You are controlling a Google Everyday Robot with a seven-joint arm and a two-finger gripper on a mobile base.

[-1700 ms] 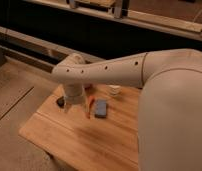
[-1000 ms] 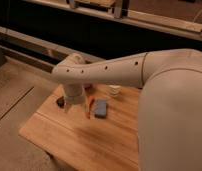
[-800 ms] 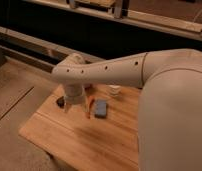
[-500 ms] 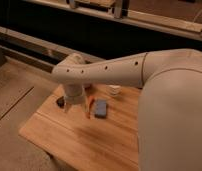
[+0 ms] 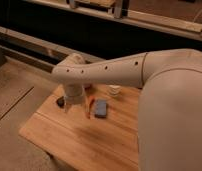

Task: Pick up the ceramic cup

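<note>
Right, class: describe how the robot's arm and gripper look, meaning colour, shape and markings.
The arm is cream-white, smooth and rounded: a thick tube with a row of small dark dots along its side. No cables show. The gripper, pale too, hangs below the wrist over the wooden table.

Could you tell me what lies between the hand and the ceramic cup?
In the camera view, a thin orange item and a flat blue object lie on the table between the hand and the ceramic cup.
</note>
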